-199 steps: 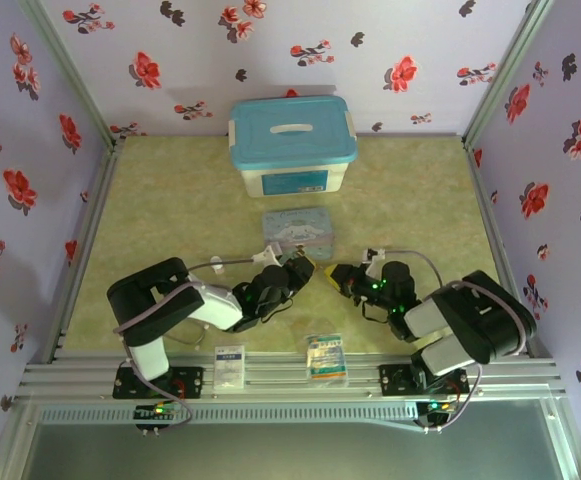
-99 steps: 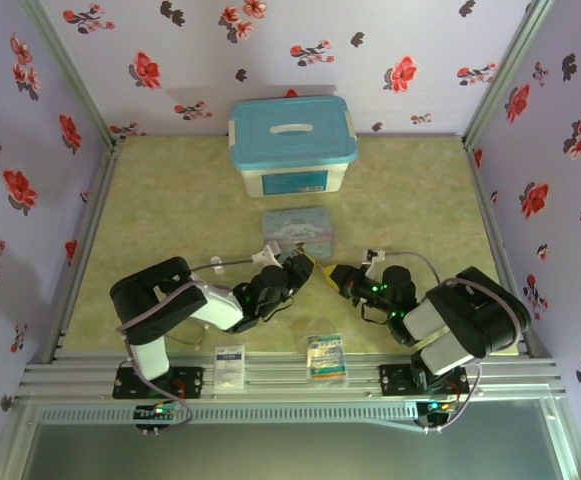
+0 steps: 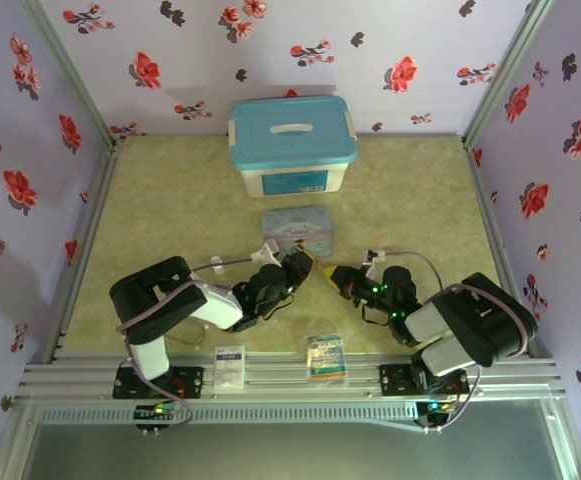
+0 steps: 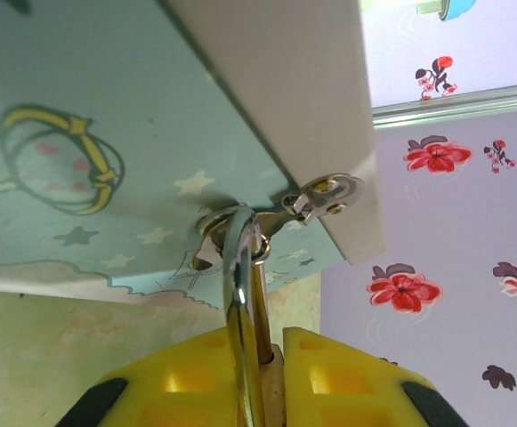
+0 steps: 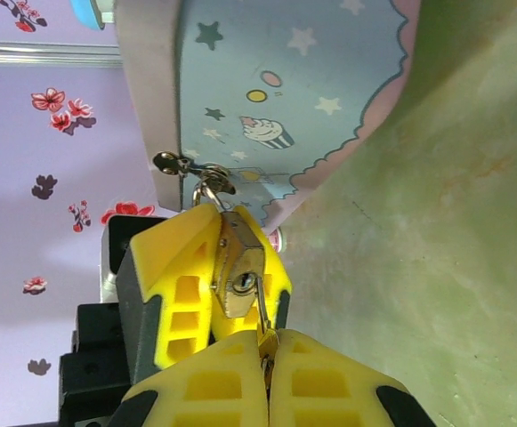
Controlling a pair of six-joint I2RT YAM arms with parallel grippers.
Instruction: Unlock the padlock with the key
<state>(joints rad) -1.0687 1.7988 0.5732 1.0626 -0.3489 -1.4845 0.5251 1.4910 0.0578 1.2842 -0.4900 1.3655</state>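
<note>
The brass padlock hangs by its shackle from the hasp of the blue cartoon tin. My left gripper is shut on the padlock's body. In the right wrist view the left gripper's yellow fingers flank the lock, with its keyhole facing the camera. My right gripper is shut on the slim key. The key's tip reaches the keyhole's edge; how far it is in I cannot tell. From above, both grippers meet just in front of the tin.
A white box with a blue lid stands behind the tin at the back. Two small sachets lie at the table's near edge between the arm bases. Flowered walls close in the left, right and back.
Both grippers have risen a little. Their grips on padlock and key are unchanged.
</note>
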